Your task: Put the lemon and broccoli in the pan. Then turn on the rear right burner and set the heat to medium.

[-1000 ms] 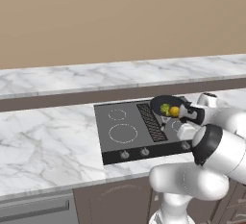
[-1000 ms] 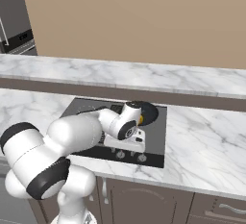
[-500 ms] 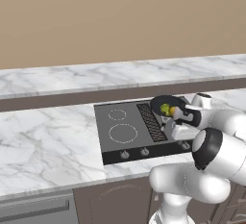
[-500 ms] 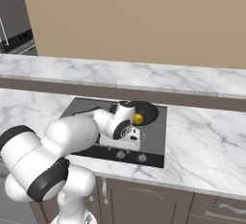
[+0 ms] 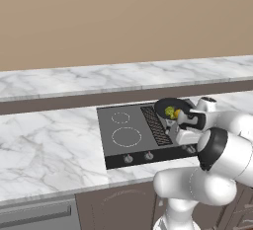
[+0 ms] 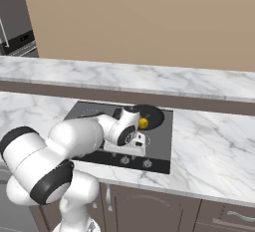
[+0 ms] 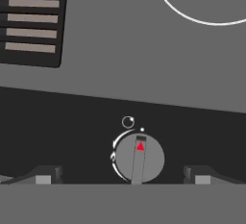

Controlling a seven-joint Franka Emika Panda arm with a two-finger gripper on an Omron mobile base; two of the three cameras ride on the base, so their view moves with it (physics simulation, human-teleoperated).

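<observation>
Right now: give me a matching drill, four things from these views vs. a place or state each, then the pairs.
Things:
1. lemon
2. pincer
3. knob
4. vent grille

Place or state:
A. open, jaws either side of the knob
B. in the pan
C. red pointer near the small circle mark
D. pale slats on the cooktop

Pairs: 1-B, 2-A, 3-C, 4-D

We see black pan (image 5: 165, 106), yellow lemon (image 6: 144, 123), green broccoli (image 5: 170, 111). Dark grey stove (image 5: 117, 142), white burner rings (image 5: 126, 136), black front strip. Grey knob (image 7: 140, 159), red triangle mark (image 7: 140, 146), white arc around it. Vent (image 7: 32, 23): black with pale grey slats. Counter (image 5: 44, 145): white marble, grey veins. Tan wall (image 5: 118, 19). Brown cabinets (image 6: 149, 208).
</observation>
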